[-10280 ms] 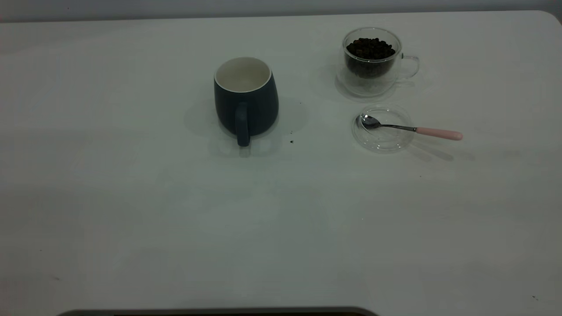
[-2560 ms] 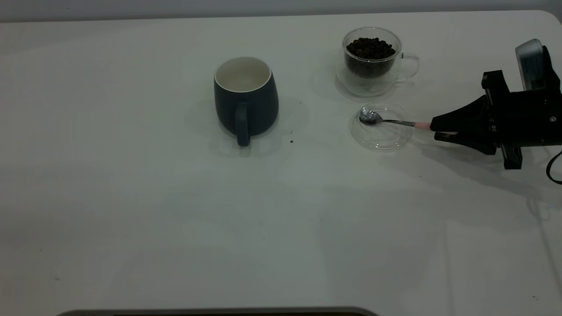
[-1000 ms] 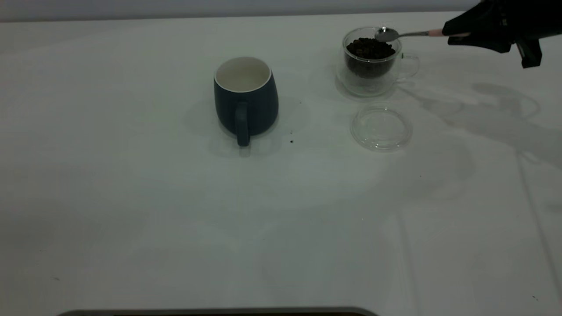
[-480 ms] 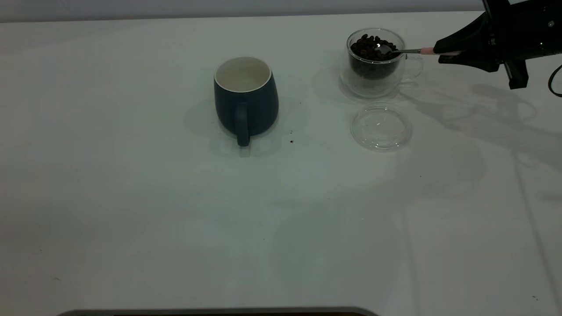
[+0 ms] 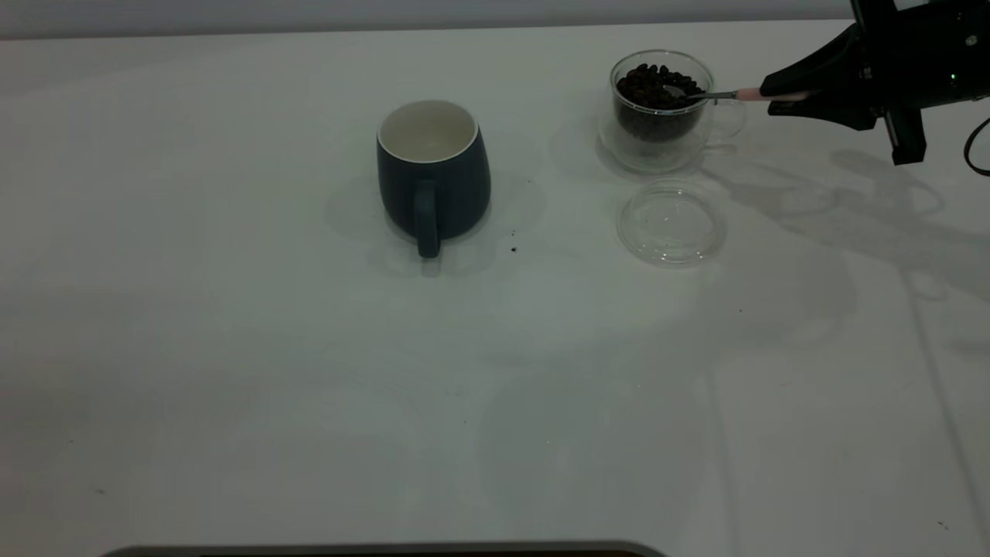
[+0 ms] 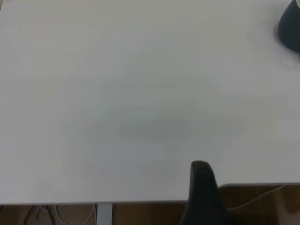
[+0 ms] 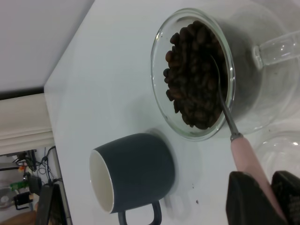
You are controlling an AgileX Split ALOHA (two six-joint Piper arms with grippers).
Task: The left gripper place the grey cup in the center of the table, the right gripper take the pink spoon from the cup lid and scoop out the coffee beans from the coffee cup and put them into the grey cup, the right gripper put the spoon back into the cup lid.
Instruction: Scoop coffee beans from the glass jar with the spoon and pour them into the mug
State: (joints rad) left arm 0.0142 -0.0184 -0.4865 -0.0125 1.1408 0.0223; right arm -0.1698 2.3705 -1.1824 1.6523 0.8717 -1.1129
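The grey cup (image 5: 433, 174) stands upright near the middle of the table (image 5: 232, 348), handle toward the front; it also shows in the right wrist view (image 7: 136, 171). At the back right, the clear coffee cup (image 5: 659, 108) holds the coffee beans (image 5: 657, 87). My right gripper (image 5: 773, 97) is shut on the pink spoon (image 5: 754, 94) by its handle. The spoon's metal bowl is dipped into the beans (image 7: 192, 79). The empty cup lid (image 5: 671, 224) lies in front of the coffee cup. My left gripper (image 6: 201, 192) shows only as a dark tip at the table's near edge.
A few dark specks (image 5: 513, 249) lie on the table right of the grey cup. The right arm's cable (image 5: 976, 147) hangs at the far right edge. A dark rounded edge (image 5: 387, 551) runs along the front of the exterior view.
The right gripper lifted the spoon off the lid, carried it over the coffee cup and lowered its bowl into the beans. Over the last half second it has barely moved.
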